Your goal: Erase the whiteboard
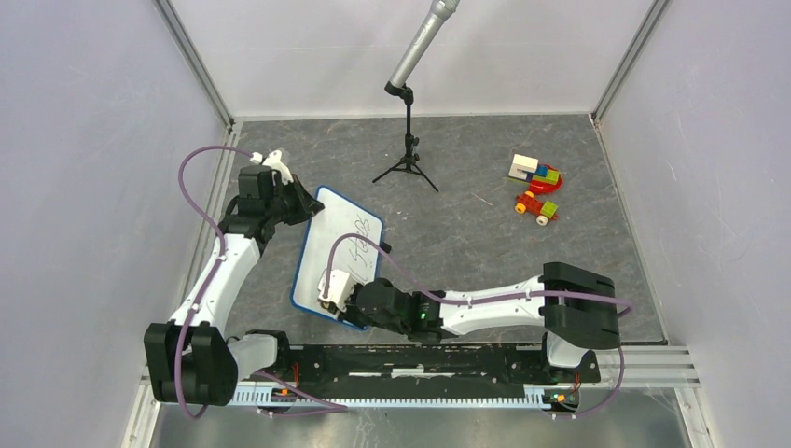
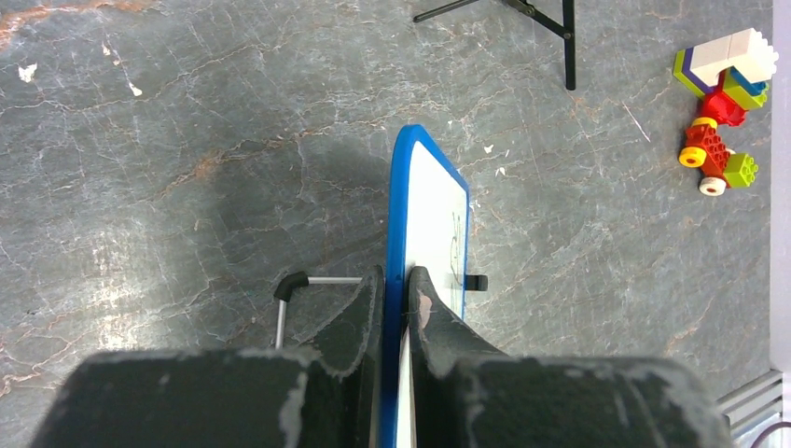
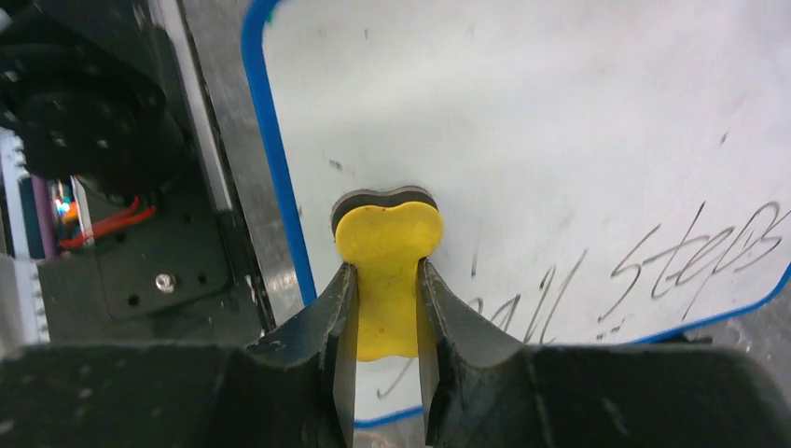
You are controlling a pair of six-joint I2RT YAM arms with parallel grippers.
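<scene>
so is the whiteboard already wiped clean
No, black handwriting shows on the whiteboard beside the yellow eraser held by the right gripper.

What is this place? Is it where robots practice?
Probably a robot testing booth. Plain white walls box in a grey table, two robot arms are bolted to a rail at its edge, and what looks like a microphone on a tripod stands at the back.

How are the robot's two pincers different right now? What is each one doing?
The left pincer pinches the whiteboard by its blue rim. The right pincer pinches a yellow eraser. The left pincer just holds the board steady. The right pincer puts the eraser's dark pad on the white face, near the writing. Both are black, and both are shut on something.
</scene>
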